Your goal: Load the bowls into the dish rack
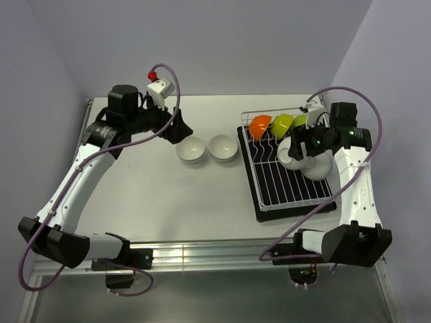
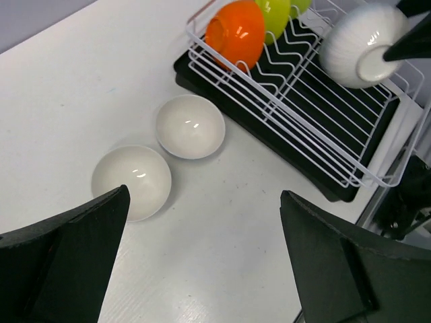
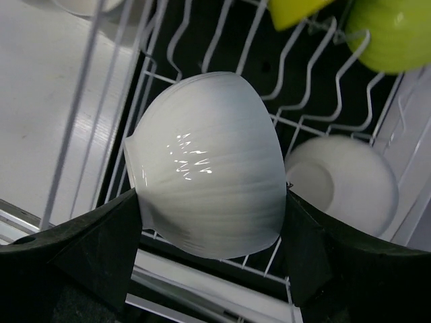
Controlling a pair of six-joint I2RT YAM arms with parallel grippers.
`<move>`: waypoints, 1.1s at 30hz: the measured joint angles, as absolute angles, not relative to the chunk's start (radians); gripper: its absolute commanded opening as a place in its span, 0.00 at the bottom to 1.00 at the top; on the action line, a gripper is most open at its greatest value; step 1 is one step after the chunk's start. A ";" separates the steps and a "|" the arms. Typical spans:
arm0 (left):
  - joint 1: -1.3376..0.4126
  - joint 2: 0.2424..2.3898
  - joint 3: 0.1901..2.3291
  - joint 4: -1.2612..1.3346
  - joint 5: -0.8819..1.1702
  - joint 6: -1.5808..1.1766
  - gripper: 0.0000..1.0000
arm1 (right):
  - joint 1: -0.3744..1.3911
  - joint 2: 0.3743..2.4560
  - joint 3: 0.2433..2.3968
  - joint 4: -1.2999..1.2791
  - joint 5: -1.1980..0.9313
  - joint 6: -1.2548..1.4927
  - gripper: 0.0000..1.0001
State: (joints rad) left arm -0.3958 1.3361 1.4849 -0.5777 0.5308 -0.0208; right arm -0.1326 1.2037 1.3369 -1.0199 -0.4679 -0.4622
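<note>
The white wire dish rack (image 1: 296, 188) on its black tray stands at the right. An orange bowl (image 1: 259, 126) and two lime green bowls (image 1: 281, 124) (image 1: 300, 121) stand on edge at its far end. My right gripper (image 1: 296, 149) is shut on a white bowl (image 3: 209, 148), held tilted over the rack's prongs (image 3: 316, 101). Another white bowl (image 3: 343, 182) lies upside down in the rack beside it. Two white bowls (image 1: 191, 149) (image 1: 223, 148) sit upright on the table left of the rack. My left gripper (image 1: 180, 131) is open and empty, above and just behind them (image 2: 131, 180) (image 2: 190, 126).
The white table (image 1: 168, 202) runs to a metal rail (image 1: 202, 256) at the near edge. Grey walls close the back and sides. The rack's near end (image 1: 296, 182) holds no bowls. Purple cables (image 1: 350, 94) loop off both arms.
</note>
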 measured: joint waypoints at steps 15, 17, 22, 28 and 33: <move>-0.389 1.327 1.445 -0.541 0.458 -0.111 1.00 | -0.183 1.334 1.335 -1.021 -0.311 -0.286 0.00; -0.389 1.327 1.439 -0.542 0.457 -0.115 1.00 | -0.183 1.353 1.327 -1.008 -0.292 -0.271 0.00; -0.389 1.327 1.437 -0.541 0.457 -0.117 0.99 | -0.177 1.357 1.287 -0.975 -0.237 -0.236 0.00; -0.389 1.327 1.437 -0.539 0.457 -0.117 1.00 | -0.142 1.356 1.219 -0.935 -0.161 -0.201 0.00; -0.389 1.327 1.437 -0.538 0.457 -0.117 0.99 | -0.113 1.350 1.170 -0.894 -0.093 -0.178 0.00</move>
